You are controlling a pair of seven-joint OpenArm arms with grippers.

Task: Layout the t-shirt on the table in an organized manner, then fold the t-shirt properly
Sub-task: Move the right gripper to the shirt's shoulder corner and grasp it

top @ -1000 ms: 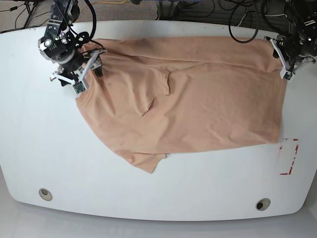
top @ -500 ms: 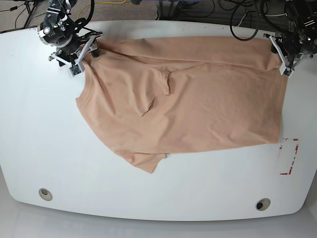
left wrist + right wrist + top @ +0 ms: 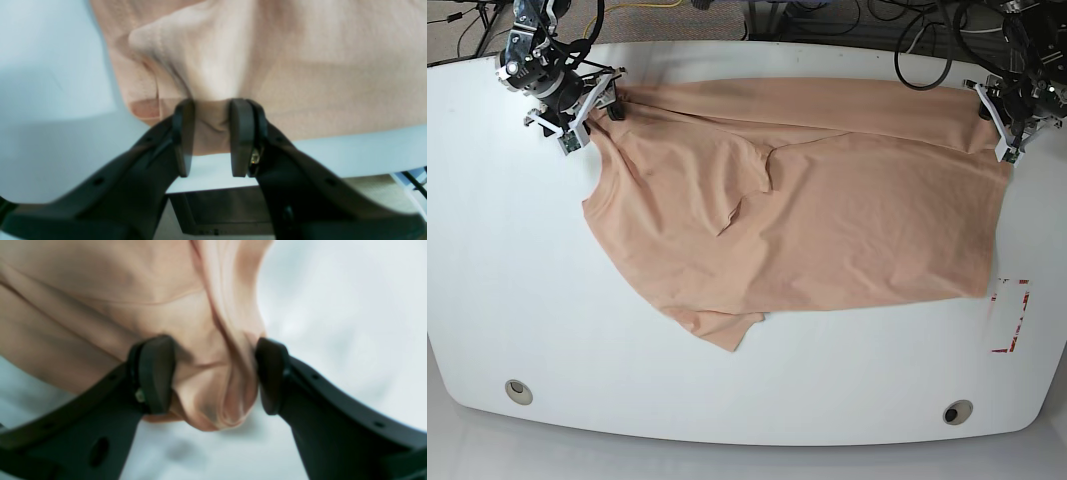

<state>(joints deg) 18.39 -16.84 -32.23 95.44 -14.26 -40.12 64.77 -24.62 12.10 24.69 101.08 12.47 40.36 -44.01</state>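
I see the t-shirt (image 3: 807, 200) spread wide across the upper half of the table (image 3: 487, 300), pale peach, lightly creased, one sleeve folded over at centre and a corner pointing toward the lower middle. My left gripper (image 3: 999, 128), upper right of the frame, clamps its hem edge. My right gripper (image 3: 587, 110), upper left, is open around a bunched fold.
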